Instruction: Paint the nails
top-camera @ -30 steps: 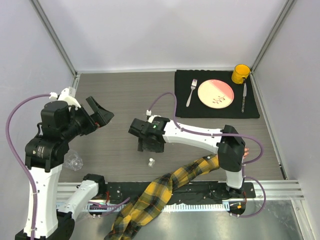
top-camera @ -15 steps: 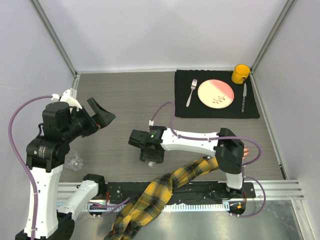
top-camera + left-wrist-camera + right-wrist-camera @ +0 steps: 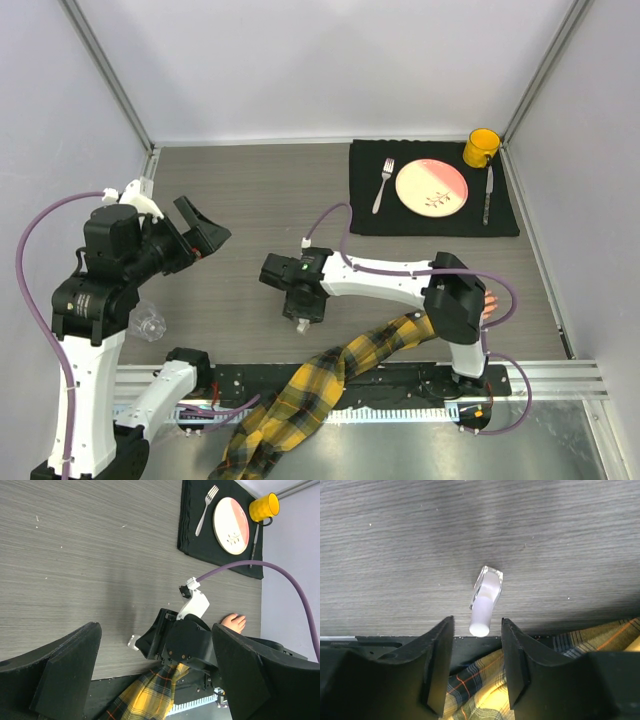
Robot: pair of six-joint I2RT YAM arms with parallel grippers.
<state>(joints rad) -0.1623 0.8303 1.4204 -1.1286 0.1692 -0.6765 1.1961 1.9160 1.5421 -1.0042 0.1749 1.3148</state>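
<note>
The left fingers (image 3: 65, 680) hang spread wide, empty, over the left side of the desk (image 3: 240, 180). Mid-desk the right fingers (image 3: 435, 665) flank the white cap of a small clear bottle (image 3: 487, 592), not touching it. The bottle looks light, slick and tippy, best pinched across the cap. Right of the plaid sleeve (image 3: 330, 375) the peach hand (image 3: 234, 622) lies by the near edge. Its nails, likely hard and smooth, are too tiny to see.

Your right gripper (image 3: 477, 630) straddles the small clear bottle (image 3: 487, 587), with its white cap (image 3: 481, 620) between the two black fingers (image 3: 437, 665) and a sliver of gap on each side. The wood-grain table (image 3: 395, 540) lies beyond and the yellow plaid sleeve (image 3: 480, 695) below.
</note>
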